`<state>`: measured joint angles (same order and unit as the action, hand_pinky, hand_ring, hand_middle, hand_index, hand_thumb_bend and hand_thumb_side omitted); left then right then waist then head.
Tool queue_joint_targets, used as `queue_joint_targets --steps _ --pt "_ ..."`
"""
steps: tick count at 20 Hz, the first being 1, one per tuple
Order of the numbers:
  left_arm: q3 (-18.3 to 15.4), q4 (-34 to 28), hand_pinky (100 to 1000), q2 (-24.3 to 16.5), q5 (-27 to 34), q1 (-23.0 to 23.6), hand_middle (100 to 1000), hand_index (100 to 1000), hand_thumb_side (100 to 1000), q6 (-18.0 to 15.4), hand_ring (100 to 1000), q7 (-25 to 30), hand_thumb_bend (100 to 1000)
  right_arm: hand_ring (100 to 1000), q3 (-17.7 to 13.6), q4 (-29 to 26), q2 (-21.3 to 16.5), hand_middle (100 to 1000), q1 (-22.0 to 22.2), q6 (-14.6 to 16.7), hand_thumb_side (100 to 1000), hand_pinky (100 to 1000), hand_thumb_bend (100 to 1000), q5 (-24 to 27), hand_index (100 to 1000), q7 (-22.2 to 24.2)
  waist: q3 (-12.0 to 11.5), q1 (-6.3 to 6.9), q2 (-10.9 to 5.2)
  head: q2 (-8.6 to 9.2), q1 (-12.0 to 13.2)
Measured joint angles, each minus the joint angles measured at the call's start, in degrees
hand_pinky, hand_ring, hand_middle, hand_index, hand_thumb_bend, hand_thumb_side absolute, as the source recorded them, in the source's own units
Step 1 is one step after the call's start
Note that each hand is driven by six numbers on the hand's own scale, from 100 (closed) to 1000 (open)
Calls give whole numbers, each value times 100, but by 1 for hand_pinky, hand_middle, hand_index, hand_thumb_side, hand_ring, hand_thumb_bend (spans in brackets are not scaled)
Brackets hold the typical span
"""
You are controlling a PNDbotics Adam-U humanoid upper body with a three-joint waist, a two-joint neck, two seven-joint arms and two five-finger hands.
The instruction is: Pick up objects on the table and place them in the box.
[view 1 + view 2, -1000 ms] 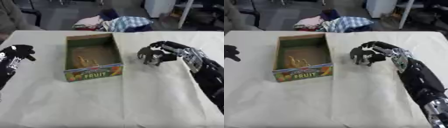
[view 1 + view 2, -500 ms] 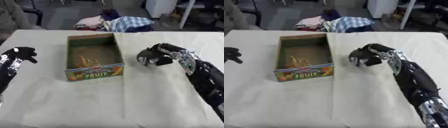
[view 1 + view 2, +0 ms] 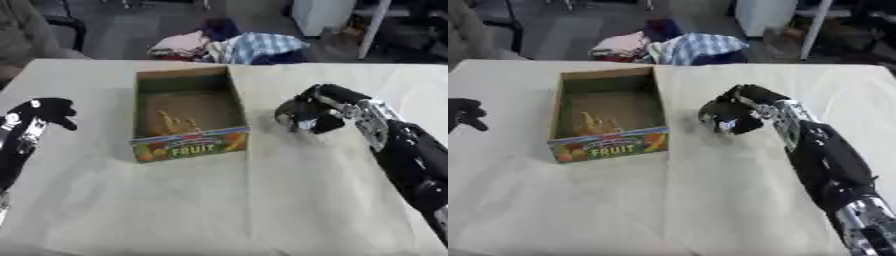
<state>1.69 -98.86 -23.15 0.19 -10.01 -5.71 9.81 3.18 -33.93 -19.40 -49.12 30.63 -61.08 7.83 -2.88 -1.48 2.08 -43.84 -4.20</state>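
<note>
An open cardboard box (image 3: 188, 144) with a colourful FRUIT label on its front stands left of the table's middle. A yellowish thing (image 3: 175, 121) lies on its floor. My right hand (image 3: 317, 111) is just right of the box, about level with its front half. Its fingers are curled round a small dark grey toy animal that is mostly hidden by them. My left hand (image 3: 42, 111) shows at the left edge, apart from the box and with nothing near it.
The table (image 3: 227, 200) has a pale cloth over it. Beyond its far edge lies a heap of clothes (image 3: 229, 47), with a chair (image 3: 61, 27) at the far left and white furniture (image 3: 319, 15) at the back right.
My right hand has moved a little down and its fingers have closed further. My left hand has shifted slightly down.
</note>
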Motion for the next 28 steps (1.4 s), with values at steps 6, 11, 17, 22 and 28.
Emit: queue_joint_targets --steps 6,11,17,22,28 --pt "0 4 883 21 7 49 599 747 866 19 563 20 206 451 -3 -173 12 300 -71 43 290 582 100 183 468 -86 0 -4 0 0 -1" --pt "-1 -1 883 53 36 65 597 744 859 29 561 36 210 454 0 -449 127 301 -411 52 216 586 100 537 469 73 -52 -40 0 0 -22" --pt "22 -82 882 122 118 38 596 743 839 29 560 120 220 456 -109 -594 429 302 -891 -94 175 587 100 650 470 172 -248 -88 -2 0 -95" --pt "90 -181 882 231 230 -97 595 742 828 49 560 201 225 465 -230 -569 763 307 -1161 -253 197 590 100 545 476 148 -465 -112 6 0 -172" --pt "173 -291 882 363 335 -211 595 742 820 68 560 305 227 494 -401 -304 1260 343 -1238 -535 321 599 100 145 509 12 -742 -81 57 3 -307"
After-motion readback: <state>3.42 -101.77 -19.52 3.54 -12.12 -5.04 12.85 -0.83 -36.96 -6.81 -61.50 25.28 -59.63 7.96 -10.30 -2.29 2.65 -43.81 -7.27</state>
